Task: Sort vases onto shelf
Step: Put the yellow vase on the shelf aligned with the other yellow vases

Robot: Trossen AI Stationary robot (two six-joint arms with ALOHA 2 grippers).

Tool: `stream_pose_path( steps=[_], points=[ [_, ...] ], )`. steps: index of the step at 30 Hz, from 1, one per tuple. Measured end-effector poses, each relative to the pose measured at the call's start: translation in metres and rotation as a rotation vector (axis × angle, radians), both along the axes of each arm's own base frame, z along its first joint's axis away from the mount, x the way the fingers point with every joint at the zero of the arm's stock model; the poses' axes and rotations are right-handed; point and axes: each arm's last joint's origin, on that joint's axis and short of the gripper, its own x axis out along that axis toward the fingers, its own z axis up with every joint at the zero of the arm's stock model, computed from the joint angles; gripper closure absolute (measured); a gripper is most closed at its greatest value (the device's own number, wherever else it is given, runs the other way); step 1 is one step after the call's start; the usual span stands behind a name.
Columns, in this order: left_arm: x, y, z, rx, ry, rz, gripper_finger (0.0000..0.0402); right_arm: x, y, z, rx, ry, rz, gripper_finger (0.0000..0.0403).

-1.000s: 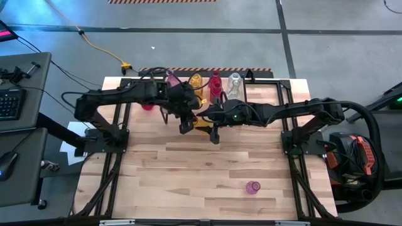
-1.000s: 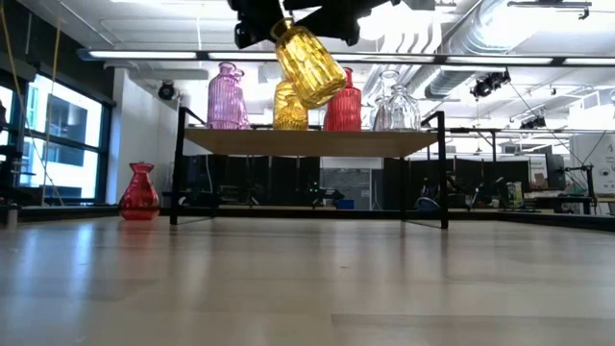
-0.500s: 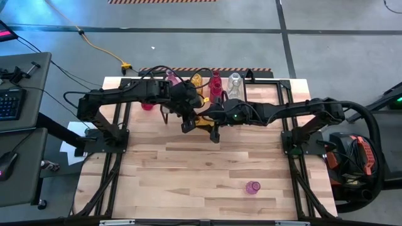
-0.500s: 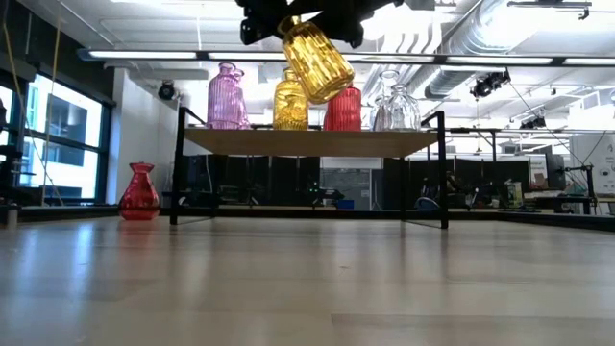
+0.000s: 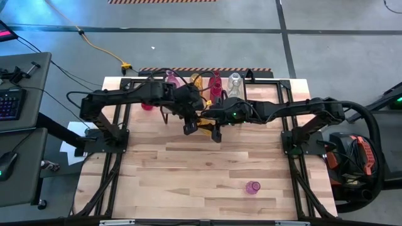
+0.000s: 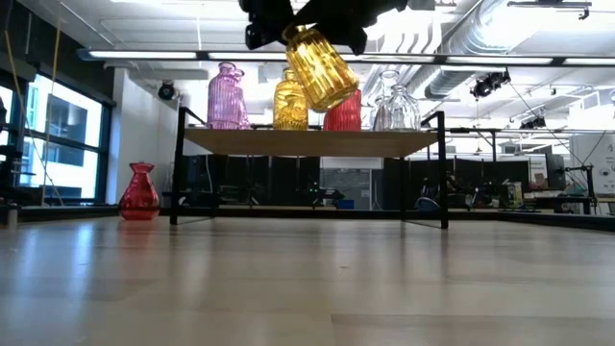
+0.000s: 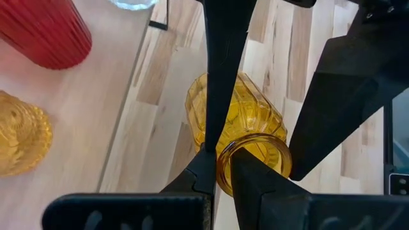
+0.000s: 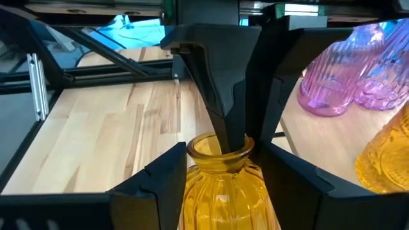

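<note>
Above shelf edge, yellow vase.

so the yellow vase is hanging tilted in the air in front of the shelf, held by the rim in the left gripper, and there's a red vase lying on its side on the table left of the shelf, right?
Nearly. The red vase stands upright, not on its side, as the low view shows. The rest holds: the yellow vase hangs tilted before the shelf, its rim pinched by the left gripper.

Overhead camera looks straight down; low one looks level across the table — both wrist cameras sit close, sharing the amber vase.
</note>
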Motion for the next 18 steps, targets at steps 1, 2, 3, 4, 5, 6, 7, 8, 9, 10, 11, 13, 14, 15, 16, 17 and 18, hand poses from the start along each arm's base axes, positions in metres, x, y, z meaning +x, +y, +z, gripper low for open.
stream_pose_path(
  steps=[1, 2, 3, 4, 5, 6, 7, 8, 9, 10, 11, 13, 14, 15, 16, 17, 18],
  points=[
    [0.0004, 0.0000, -0.0006, 0.001, 0.002, -0.001, 0.0387, 0.0000, 0.0000, -0.0004, -0.001, 0.003, 0.000, 0.0219],
    [0.0005, 0.0001, -0.0012, 0.002, 0.007, -0.003, 0.0387, 0.0002, 0.0000, -0.0010, -0.001, 0.006, 0.000, 0.0219],
    [0.0006, 0.0001, -0.0014, 0.002, 0.007, -0.003, 0.0387, 0.0003, 0.0001, -0.0012, -0.001, 0.007, 0.001, 0.0220],
    [0.0007, 0.0001, -0.0013, 0.002, 0.006, -0.003, 0.0387, 0.0002, 0.0001, -0.0010, -0.001, 0.006, 0.000, 0.0221],
    [0.0007, 0.0001, -0.0011, 0.002, 0.005, -0.004, 0.0387, 0.0001, 0.0001, -0.0008, -0.003, 0.006, 0.000, 0.0224],
    [0.0006, 0.0001, -0.0011, 0.002, 0.005, -0.004, 0.0387, 0.0001, 0.0000, -0.0008, -0.005, 0.006, -0.002, 0.0228],
    [0.0005, 0.0002, -0.0012, 0.003, 0.006, -0.003, 0.0387, 0.0002, -0.0001, -0.0010, -0.006, 0.007, -0.005, 0.0234],
    [0.0004, 0.0002, -0.0013, 0.003, 0.007, -0.003, 0.0387, 0.0001, -0.0001, -0.0011, -0.007, 0.007, -0.006, 0.0241],
    [0.0004, 0.0002, -0.0013, 0.003, 0.008, -0.003, 0.0387, 0.0002, -0.0001, -0.0010, -0.007, 0.007, -0.006, 0.0250],
    [0.0004, 0.0003, -0.0013, 0.003, 0.007, -0.002, 0.0387, 0.0001, -0.0001, -0.0009, -0.007, 0.007, -0.006, 0.0260],
    [0.0003, 0.0005, -0.0013, 0.003, 0.008, -0.002, 0.0387, 0.0001, -0.0002, -0.0010, -0.007, 0.007, -0.006, 0.0270],
    [0.0000, 0.0006, -0.0016, 0.005, 0.013, -0.004, 0.0386, 0.0001, -0.0018, -0.0012, -0.004, 0.009, -0.007, 0.0289],
    [-0.0001, 0.0006, -0.0016, 0.007, 0.013, -0.005, 0.0386, 0.0000, -0.0027, -0.0013, 0.000, 0.009, -0.007, 0.0299],
    [-0.0001, 0.0007, -0.0017, 0.011, 0.014, -0.007, 0.0384, -0.0001, -0.0039, -0.0015, 0.002, 0.011, -0.007, 0.0308],
    [-0.0004, 0.0008, -0.0018, 0.012, 0.018, -0.008, 0.0382, -0.0002, -0.0047, -0.0016, 0.006, 0.012, -0.002, 0.0316],
    [-0.0009, 0.0006, -0.0022, 0.012, 0.024, -0.008, 0.0380, -0.0003, -0.0056, -0.0018, 0.012, 0.014, 0.007, 0.0323],
    [-0.0011, 0.0005, -0.0023, 0.010, 0.026, -0.009, 0.0379, -0.0004, -0.0055, -0.0021, 0.015, 0.016, 0.020, 0.0327]
  ],
)
